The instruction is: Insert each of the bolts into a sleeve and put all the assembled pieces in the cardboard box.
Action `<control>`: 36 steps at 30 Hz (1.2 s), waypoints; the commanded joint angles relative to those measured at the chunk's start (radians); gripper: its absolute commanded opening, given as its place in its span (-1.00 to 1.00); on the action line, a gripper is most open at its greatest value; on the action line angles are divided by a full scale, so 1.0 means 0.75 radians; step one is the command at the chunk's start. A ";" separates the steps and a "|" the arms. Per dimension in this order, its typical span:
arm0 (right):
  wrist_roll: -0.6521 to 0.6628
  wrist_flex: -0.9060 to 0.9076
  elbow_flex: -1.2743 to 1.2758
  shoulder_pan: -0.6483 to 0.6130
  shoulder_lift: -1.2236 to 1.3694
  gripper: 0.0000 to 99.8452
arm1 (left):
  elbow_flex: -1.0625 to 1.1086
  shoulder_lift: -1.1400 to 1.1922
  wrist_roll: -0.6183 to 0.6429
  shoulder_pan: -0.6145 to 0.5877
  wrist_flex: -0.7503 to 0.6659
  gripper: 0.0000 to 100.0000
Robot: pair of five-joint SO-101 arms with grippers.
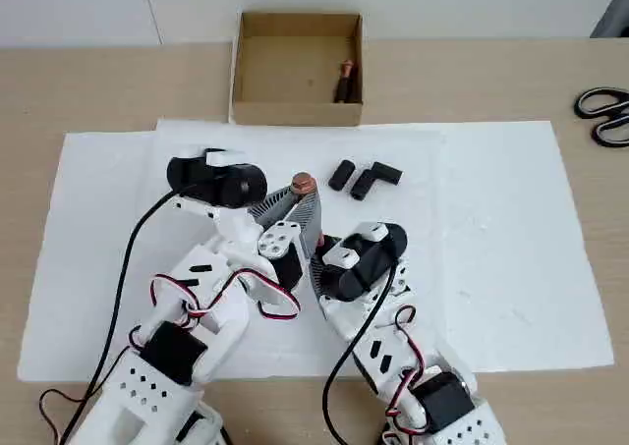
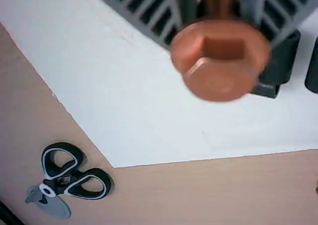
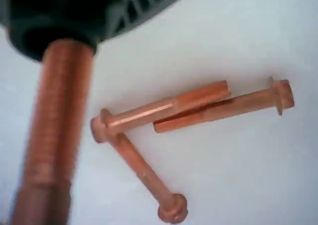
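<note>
bolt (image 2: pixel 220 61) in grip of left hand (image 2: pixel 218 4)

Bright, diffuse light from overhead; the white sheet (image 1: pixel 511 268) looks pale and washed, with soft, faint shadows beneath the loose bolts (image 3: pixel 164 108).

A wooden table (image 1: pixel 59 82) is covered by a white paper sheet (image 1: pixel 511 249) that is spread beneath the left gripper (image 1: pixel 298 199). A cardboard box (image 1: pixel 295 113) is set on the bare wood beyond the gripper, at the sheet's far edge. Black scissors (image 1: pixel 604 116) are laid well off to its right, past the sheet.
</note>
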 commanded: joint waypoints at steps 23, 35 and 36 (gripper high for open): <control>-0.014 -0.036 -0.027 -0.017 -0.026 -0.99 | -0.003 0.045 0.002 0.033 0.063 -0.99; -0.012 -0.048 -0.027 -0.017 -0.026 -0.99 | -0.001 0.049 0.002 0.033 0.207 -0.99; -0.012 -0.054 -0.027 -0.015 -0.026 -0.99 | 0.003 0.051 0.002 0.035 0.223 -0.99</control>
